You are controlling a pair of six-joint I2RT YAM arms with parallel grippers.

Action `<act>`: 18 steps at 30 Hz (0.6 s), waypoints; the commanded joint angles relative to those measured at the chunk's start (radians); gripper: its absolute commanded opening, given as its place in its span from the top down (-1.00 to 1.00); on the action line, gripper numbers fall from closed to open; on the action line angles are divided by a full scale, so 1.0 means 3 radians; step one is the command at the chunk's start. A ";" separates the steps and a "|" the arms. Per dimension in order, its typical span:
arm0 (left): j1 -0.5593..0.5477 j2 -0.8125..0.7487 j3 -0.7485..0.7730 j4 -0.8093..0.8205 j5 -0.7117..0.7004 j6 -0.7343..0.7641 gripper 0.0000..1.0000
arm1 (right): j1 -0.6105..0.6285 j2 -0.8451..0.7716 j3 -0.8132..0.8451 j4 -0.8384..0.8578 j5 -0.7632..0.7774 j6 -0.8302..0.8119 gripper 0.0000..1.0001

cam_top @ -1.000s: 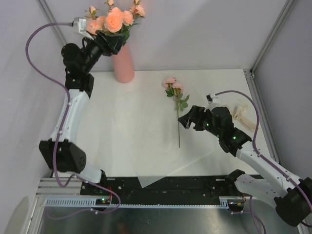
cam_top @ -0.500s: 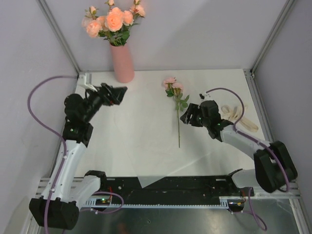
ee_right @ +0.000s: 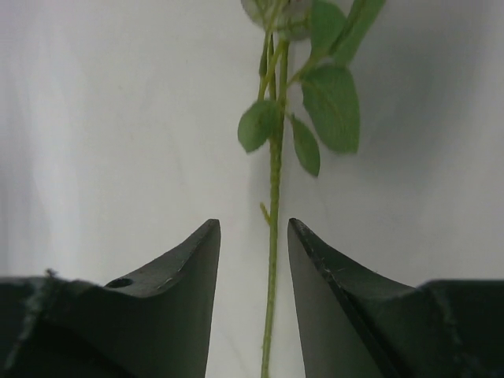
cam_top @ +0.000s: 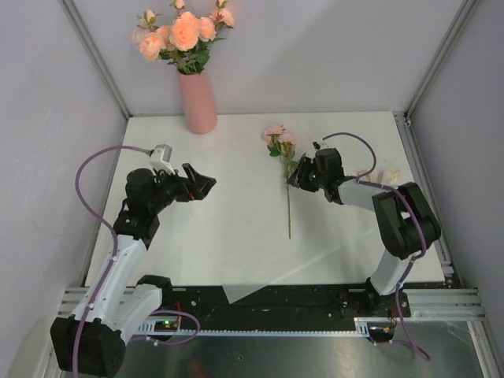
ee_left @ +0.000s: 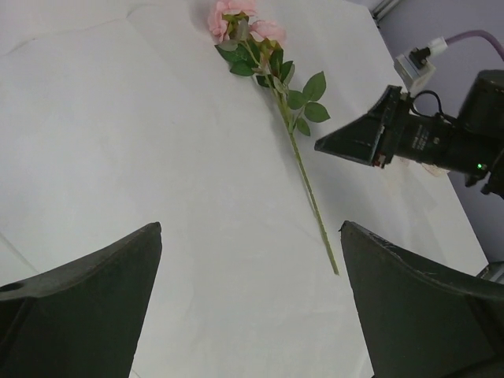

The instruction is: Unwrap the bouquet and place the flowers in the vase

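The salmon-pink vase (cam_top: pixel 199 102) stands at the back left and holds several of the pink flowers (cam_top: pixel 183 31). One flower (cam_top: pixel 276 135) lies on the table, its stem (cam_top: pixel 289 209) pointing toward me. My right gripper (cam_top: pixel 296 178) sits low over that stem (ee_right: pixel 273 236). Its jaws (ee_right: pixel 253 224) are narrowly open on either side of the stem and do not touch it. My left gripper (cam_top: pixel 203 183) hovers open and empty left of centre (ee_left: pixel 250 228), facing the lying flower (ee_left: pixel 303 169). The bouquet as a wrapped bunch is out of view.
A translucent paper sheet (cam_top: pixel 299 268) lies flat over the near part of the table. Cream ribbon (cam_top: pixel 386 177) lies at the right, behind my right arm. Metal frame posts (cam_top: pixel 441 63) stand at the back corners.
My left gripper came down from the vase to the table's left middle and opened wide. My right gripper slid up to the stem and its jaws narrowed around it.
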 commanded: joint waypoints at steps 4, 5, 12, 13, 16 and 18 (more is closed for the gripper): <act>-0.0027 -0.0095 0.0066 0.0027 -0.0120 -0.0113 -0.99 | -0.0079 0.0431 0.0319 0.0269 -0.0230 -0.0033 0.12; -0.0028 -0.0099 0.0064 0.0027 -0.0185 -0.0133 -0.99 | -0.0082 0.0458 0.0324 0.0277 -0.0211 -0.0031 0.12; -0.0029 -0.0085 0.0150 -0.0104 -0.0459 -0.0173 -0.99 | -0.0090 0.0699 0.0383 0.0398 -0.0341 0.0010 0.21; -0.0031 -0.0084 0.0156 -0.0118 -0.0475 -0.0173 -0.99 | -0.0090 0.0720 0.0384 0.0416 -0.0366 0.0010 0.23; -0.0031 -0.0071 0.0174 -0.0179 -0.0555 -0.0165 -0.99 | -0.0085 0.0758 0.0386 0.0435 -0.0383 0.0011 0.25; -0.0032 -0.0072 0.0191 -0.0216 -0.0562 -0.0147 -0.99 | -0.0087 0.0765 0.0390 0.0438 -0.0392 0.0004 0.26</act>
